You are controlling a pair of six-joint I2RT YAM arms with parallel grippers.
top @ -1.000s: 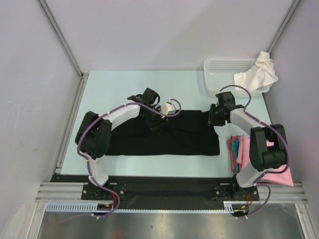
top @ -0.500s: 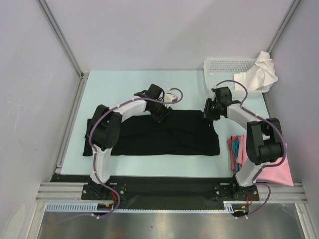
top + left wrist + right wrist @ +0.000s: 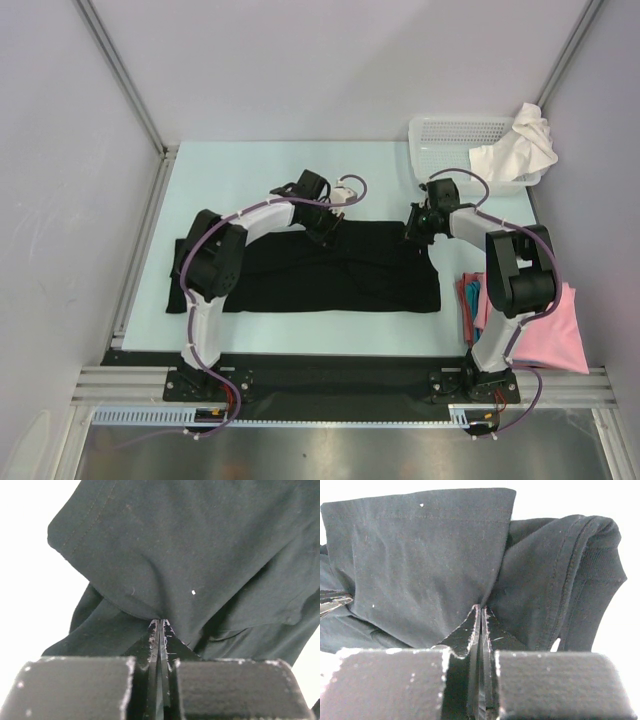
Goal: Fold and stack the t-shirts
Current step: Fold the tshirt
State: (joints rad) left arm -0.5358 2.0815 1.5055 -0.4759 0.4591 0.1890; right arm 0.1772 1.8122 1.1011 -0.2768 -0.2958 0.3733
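- The large plain black cloth t-shirt (image 3: 330,275) lies spread across the middle of the pale blue table (image 3: 240,170), with its far edge bunched up.
- The left gripper (image 3: 160,625) is clamped on a fold of that far edge. The right gripper (image 3: 480,611) pinches the cloth near the far right corner.
- A white plastic mesh basket (image 3: 455,140) stands just beyond the right gripper, and a white cloth t-shirt (image 3: 515,150) hangs over its right rim.
- A red cloth t-shirt (image 3: 466,305) and a pink cloth t-shirt (image 3: 555,335) lie at the near right, partly hidden under the right arm (image 3: 520,268).
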